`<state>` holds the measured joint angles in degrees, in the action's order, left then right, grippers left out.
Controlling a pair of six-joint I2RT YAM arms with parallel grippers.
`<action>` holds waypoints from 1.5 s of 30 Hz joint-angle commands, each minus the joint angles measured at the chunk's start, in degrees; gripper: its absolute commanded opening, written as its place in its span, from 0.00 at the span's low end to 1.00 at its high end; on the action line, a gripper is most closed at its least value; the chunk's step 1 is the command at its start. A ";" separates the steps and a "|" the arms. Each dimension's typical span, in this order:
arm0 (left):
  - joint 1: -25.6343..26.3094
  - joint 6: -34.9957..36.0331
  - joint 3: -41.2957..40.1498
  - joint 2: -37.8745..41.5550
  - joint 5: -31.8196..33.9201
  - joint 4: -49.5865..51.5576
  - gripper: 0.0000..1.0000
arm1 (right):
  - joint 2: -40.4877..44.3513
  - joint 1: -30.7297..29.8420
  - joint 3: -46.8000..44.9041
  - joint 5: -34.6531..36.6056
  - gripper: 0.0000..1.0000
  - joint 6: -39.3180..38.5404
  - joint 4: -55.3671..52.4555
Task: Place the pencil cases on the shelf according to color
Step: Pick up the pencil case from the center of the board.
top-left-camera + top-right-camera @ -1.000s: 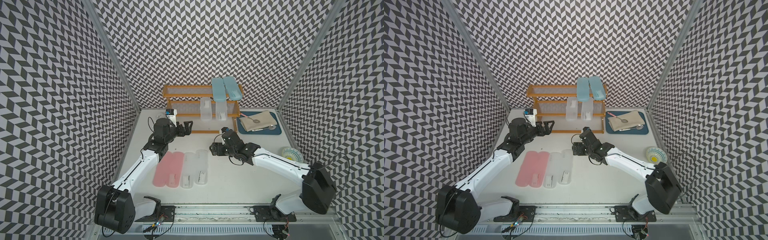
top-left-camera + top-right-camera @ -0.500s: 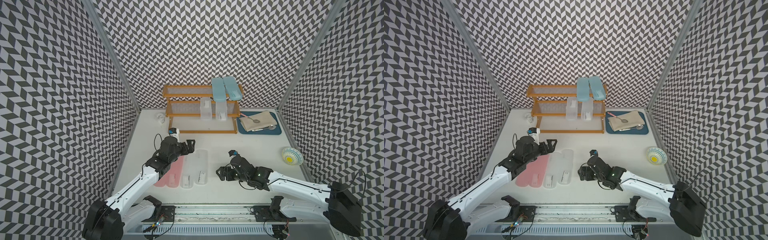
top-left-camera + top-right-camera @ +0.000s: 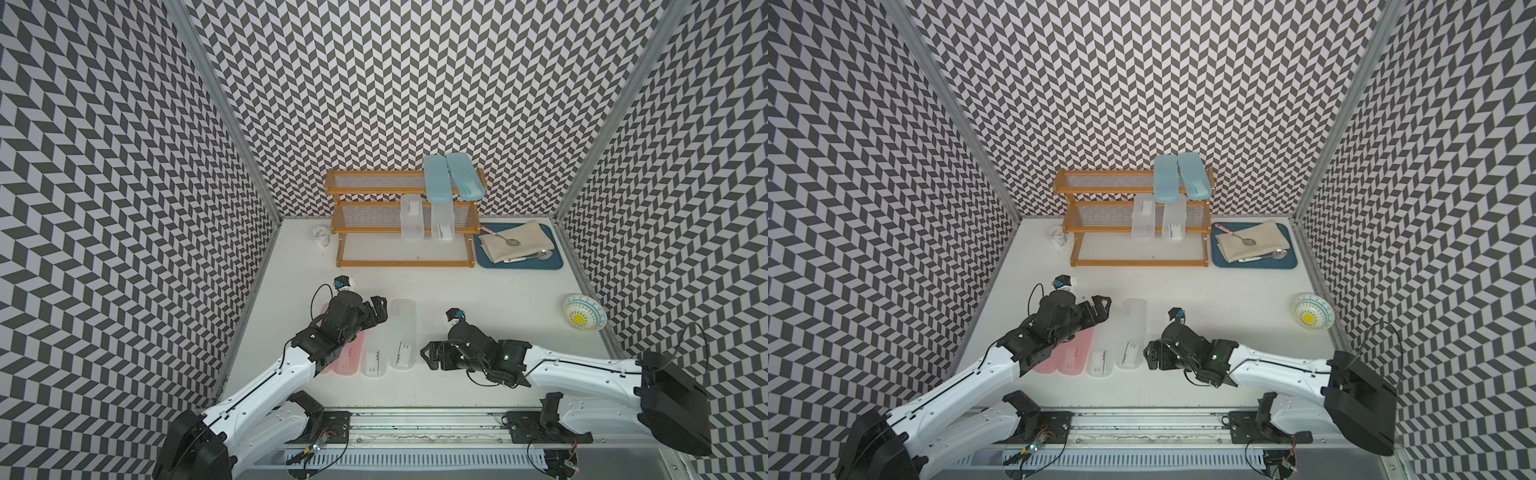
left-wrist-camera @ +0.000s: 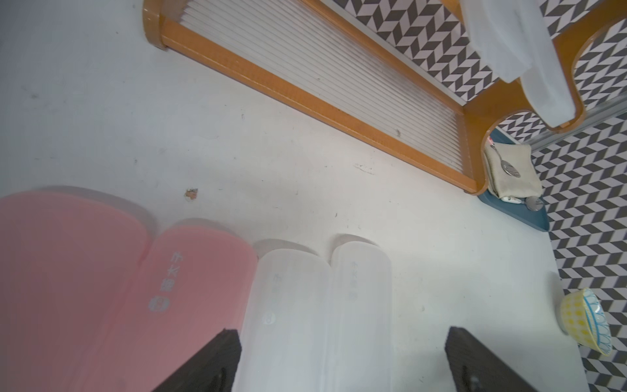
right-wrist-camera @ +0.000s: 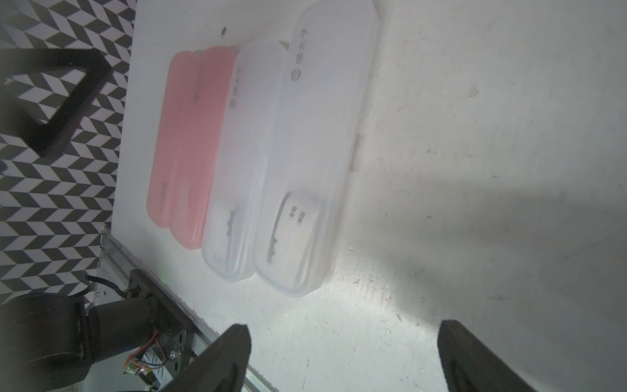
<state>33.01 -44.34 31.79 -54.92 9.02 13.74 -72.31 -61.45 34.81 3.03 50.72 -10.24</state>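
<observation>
The shelf [image 3: 401, 262] stands at the back of the table. Two light blue pencil cases [image 3: 436, 183] lie on its top tier and two clear ones [image 3: 411, 220] lean on the middle tier. Two pink cases [image 4: 190, 288] and two clear cases [image 5: 315, 152] lie side by side on the table near the front left. My left gripper [image 3: 380, 311] hovers open above the far ends of the inner pink and inner clear cases, holding nothing. My right gripper [image 3: 428, 356] stands open and empty just right of the outer clear case [image 3: 403, 336]. My left arm hides part of the pink cases [image 3: 1073, 353].
A dark blue tray [image 3: 517, 266] with beige cloth and spoons sits right of the shelf. A patterned bowl [image 3: 584, 318] is near the right wall. A small white cup [image 3: 321, 236] stands left of the shelf. Patterned walls close three sides.
Both arms have drawn back from the shelf toward the front. The left gripper now sits over the row of cases and the right gripper beside it.
</observation>
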 commanded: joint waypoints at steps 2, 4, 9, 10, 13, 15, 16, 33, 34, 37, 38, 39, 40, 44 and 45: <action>0.05 1.08 0.27 0.43 3.70 2.61 1.00 | -4.93 -1.87 4.24 3.04 0.92 1.47 2.08; -0.21 0.49 0.16 1.18 4.99 2.62 1.00 | -7.85 -2.54 6.07 2.78 0.93 2.02 2.64; -3.30 2.34 2.56 0.62 4.30 2.36 1.00 | -16.12 -4.42 12.19 4.59 0.94 3.94 0.65; -4.46 2.64 3.37 -0.02 3.81 2.81 1.00 | -17.46 -4.68 13.31 5.12 0.94 3.75 0.34; -8.40 4.04 4.04 -1.06 0.38 2.00 1.00 | -21.58 -5.15 16.69 6.68 0.95 3.44 -1.89; -10.50 4.75 3.74 -1.21 -1.32 0.75 1.00 | -24.29 -5.58 18.47 7.81 0.96 3.09 -3.11; -11.38 5.12 3.63 -1.27 -1.85 0.15 1.00 | -25.46 -5.81 19.17 8.83 0.96 3.04 -3.84; -20.15 17.10 14.94 -11.81 -12.77 0.37 1.00 | -25.40 -4.93 14.74 17.12 0.99 3.84 -14.42; -20.34 17.46 15.05 -12.02 -13.13 0.37 1.00 | -23.81 -4.86 13.25 18.32 1.00 3.84 -14.17; -22.19 16.87 15.16 -12.99 -14.74 0.73 1.00 | -19.26 -4.09 10.33 18.54 1.00 3.20 -13.20; -22.86 16.80 15.15 -13.27 -15.61 0.79 1.00 | -17.67 -4.12 9.52 18.28 1.00 2.79 -12.26; -23.37 16.82 15.14 -13.36 -16.35 0.84 1.00 | -15.74 -4.12 8.43 17.30 1.00 1.85 -10.52; -23.58 16.81 15.06 -13.23 -16.50 0.96 0.99 | -13.44 -4.12 7.20 16.20 1.00 1.28 -8.72; -23.94 16.60 14.11 -11.89 -17.36 -0.36 1.00 | -6.14 -4.89 2.38 14.82 1.00 1.07 -3.47; -24.03 16.54 13.99 -11.63 -17.62 -0.75 1.00 | -4.67 -5.08 0.76 14.89 1.00 1.63 -2.44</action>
<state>9.21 -28.32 46.59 -67.88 -6.48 15.07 -80.88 -65.98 37.87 18.44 52.86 -17.61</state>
